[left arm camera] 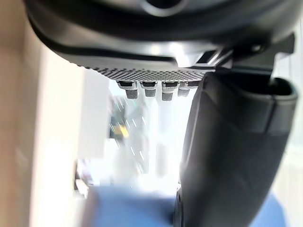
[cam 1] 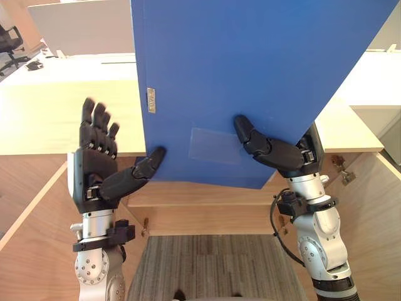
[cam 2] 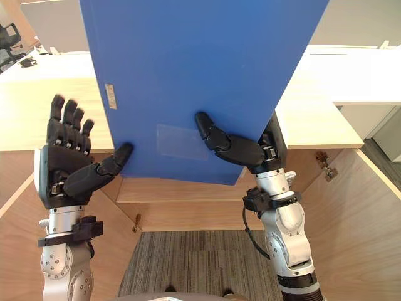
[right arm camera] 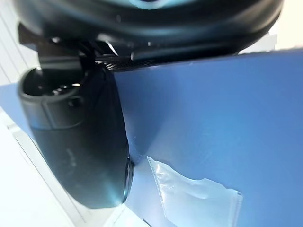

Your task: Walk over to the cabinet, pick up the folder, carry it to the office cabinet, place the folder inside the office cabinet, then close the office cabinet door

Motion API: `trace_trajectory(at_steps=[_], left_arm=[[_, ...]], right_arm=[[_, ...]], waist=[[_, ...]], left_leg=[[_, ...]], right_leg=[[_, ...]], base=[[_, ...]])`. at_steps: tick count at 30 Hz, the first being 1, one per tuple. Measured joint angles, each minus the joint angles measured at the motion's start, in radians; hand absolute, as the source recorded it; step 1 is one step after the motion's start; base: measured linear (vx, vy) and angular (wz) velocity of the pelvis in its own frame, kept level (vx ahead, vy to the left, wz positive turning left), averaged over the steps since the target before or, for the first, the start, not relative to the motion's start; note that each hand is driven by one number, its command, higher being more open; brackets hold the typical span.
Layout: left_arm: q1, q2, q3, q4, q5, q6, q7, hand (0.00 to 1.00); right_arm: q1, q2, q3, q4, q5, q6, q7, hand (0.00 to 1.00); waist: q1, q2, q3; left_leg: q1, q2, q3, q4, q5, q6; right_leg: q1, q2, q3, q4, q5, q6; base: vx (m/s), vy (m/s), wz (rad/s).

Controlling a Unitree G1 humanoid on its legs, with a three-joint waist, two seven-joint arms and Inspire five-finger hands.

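A large blue folder (cam 1: pixel 250 81) stands upright right in front of me, tilted a little, with a clear pocket (cam 1: pixel 213 145) low on its face and a small metal tag (cam 1: pixel 151 100) on its left edge. My right hand (cam 1: pixel 282 155) pinches its lower right part: the thumb (right arm camera: pixel 80 142) lies on the front face, the fingers are hidden behind. My left hand (cam 1: pixel 94 166) is open with straight fingers, beside the folder; its thumb (left arm camera: pixel 232 156) touches the lower left corner.
Below the folder is a light wood cabinet top (cam 1: pixel 50 119) with an open compartment and a shelf (cam 1: pixel 207 216) under it. Wooden doors swing out at left (cam 1: pixel 31 238) and right (cam 1: pixel 376 213). White desks (cam 1: pixel 75 66) and an office chair (cam 1: pixel 9 41) stand behind.
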Motion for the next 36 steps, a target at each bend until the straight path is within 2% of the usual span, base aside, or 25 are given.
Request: trace_trajectory(at_steps=[3,7,10,12,15,18,19,20,22,24,26,27,28,32,36], left_arm=[[0.023,-0.035,0.071,0.141,0.037,0.040,0.087,1.00],[0.073,-0.058,0.097,0.271,0.072,0.075,0.120,1.00],[0.088,-0.058,0.099,0.430,0.074,0.092,0.119,1.00],[0.087,-0.054,0.097,0.559,0.080,0.108,0.114,1.00],[0.081,-0.031,0.074,0.807,0.148,0.152,0.077,1.00],[0.061,-0.019,0.047,0.974,0.194,0.172,0.044,1.00],[0.029,-0.010,0.036,1.046,0.204,0.175,0.042,1.00],[-0.026,0.012,0.029,1.096,0.208,0.177,0.034,1.00],[-0.096,0.044,0.019,1.142,0.208,0.177,0.037,1.00],[-0.168,0.064,0.016,1.183,0.207,0.177,0.041,1.00],[-0.190,0.064,0.012,1.186,0.207,0.176,0.048,1.00],[-0.213,0.063,0.014,1.186,0.193,0.167,0.050,1.00],[-0.248,0.066,0.015,1.186,0.183,0.159,0.056,1.00],[-0.339,0.062,0.012,1.184,0.181,0.146,0.056,1.00],[-0.380,0.056,0.021,1.130,0.170,0.140,0.055,1.00]], right_arm=[[0.000,0.020,-0.039,-0.001,0.002,-0.020,-0.012,0.00],[0.000,0.022,-0.055,0.000,0.001,-0.028,-0.028,0.00],[0.000,0.018,-0.036,0.000,-0.014,-0.028,-0.032,0.00],[0.000,0.007,0.005,0.004,-0.022,-0.028,-0.035,0.00],[0.000,-0.044,0.144,0.034,-0.041,-0.029,-0.027,0.00],[-0.006,-0.080,0.271,0.109,-0.109,-0.029,-0.018,0.00],[-0.027,-0.087,0.324,0.156,-0.154,-0.029,-0.018,0.00],[-0.077,-0.091,0.373,0.212,-0.197,-0.028,-0.020,0.00],[-0.158,-0.092,0.425,0.290,-0.271,-0.018,-0.026,0.00],[-0.245,-0.097,0.488,0.399,-0.376,0.010,-0.045,0.00],[-0.263,-0.098,0.499,0.437,-0.435,0.022,-0.053,0.00],[-0.288,-0.100,0.501,0.468,-0.462,0.027,-0.058,0.00],[-0.317,-0.103,0.501,0.502,-0.465,0.034,-0.069,0.00],[-0.390,-0.074,0.456,0.591,-0.459,0.066,-0.119,0.00],[-0.418,-0.024,0.344,0.596,-0.341,0.075,-0.153,0.00]], waist=[[-0.001,-0.001,-0.002],[-0.001,-0.011,-0.011],[-0.001,-0.014,-0.014],[-0.003,-0.015,-0.015],[-0.016,-0.016,-0.016],[-0.014,-0.018,-0.005],[-0.013,-0.020,0.026],[-0.013,-0.022,0.082],[-0.012,-0.018,0.154],[-0.009,0.007,0.250],[-0.005,0.018,0.297],[0.000,0.024,0.330],[0.007,0.033,0.344],[0.016,0.058,0.377],[0.020,0.058,0.382]], left_leg=[[-0.007,0.000,-0.013,0.000,0.007,-0.001],[-0.019,-0.001,-0.023,0.000,0.012,-0.002],[-0.022,-0.001,-0.025,0.000,0.013,-0.002],[-0.026,-0.001,-0.024,0.000,0.013,-0.002],[-0.042,0.001,-0.014,0.000,0.014,-0.002],[-0.064,0.003,-0.001,0.006,0.018,-0.002],[-0.097,0.005,0.004,0.034,0.015,-0.004],[-0.157,0.010,0.005,0.102,-0.005,-0.005],[-0.256,0.023,0.007,0.221,-0.048,-0.005],[-0.385,0.053,0.005,0.395,-0.108,-0.001],[-0.459,0.065,0.006,0.480,-0.144,-0.004],[-0.523,0.072,0.006,0.547,-0.166,-0.002],[-0.601,0.078,0.003,0.612,-0.181,0.000],[-0.801,0.105,-0.017,0.777,-0.224,0.007],[-0.957,0.116,-0.042,0.912,-0.258,0.015]], right_leg=[[-0.001,-0.001,-0.012,0.000,0.000,0.000],[-0.008,-0.002,-0.023,-0.002,0.000,0.000],[-0.010,-0.003,-0.025,-0.002,0.000,0.000],[-0.016,-0.003,-0.024,-0.001,0.000,0.000],[-0.040,-0.003,-0.013,0.006,0.001,-0.001],[-0.077,-0.005,0.000,0.025,0.001,-0.002],[-0.114,-0.006,0.008,0.055,-0.001,-0.005],[-0.164,-0.008,0.014,0.100,-0.005,-0.010],[-0.245,-0.006,0.021,0.168,-0.016,-0.017],[-0.350,0.001,0.028,0.280,-0.045,-0.019],[-0.426,0.005,0.034,0.361,-0.075,-0.019],[-0.499,0.005,0.042,0.440,-0.100,-0.020],[-0.579,0.003,0.046,0.509,-0.118,-0.020],[-0.777,0.000,0.048,0.675,-0.165,-0.023],[-0.924,-0.006,0.034,0.818,-0.216,-0.026]], base=[[-0.02,-0.015,0.10],[-0.01,-0.009,0.09],[0.00,-0.002,0.01],[-0.01,-0.001,-0.02],[-0.02,0.002,-0.09],[-0.02,0.015,-0.14],[-0.09,0.002,-0.11],[-0.12,-0.004,-0.12],[-0.21,-0.026,-0.10],[-0.27,0.004,-0.12],[-0.22,0.031,-0.09],[-0.20,0.018,-0.08],[-0.18,0.016,-0.06],[-0.13,0.008,0.00],[-0.11,-0.017,0.11]])
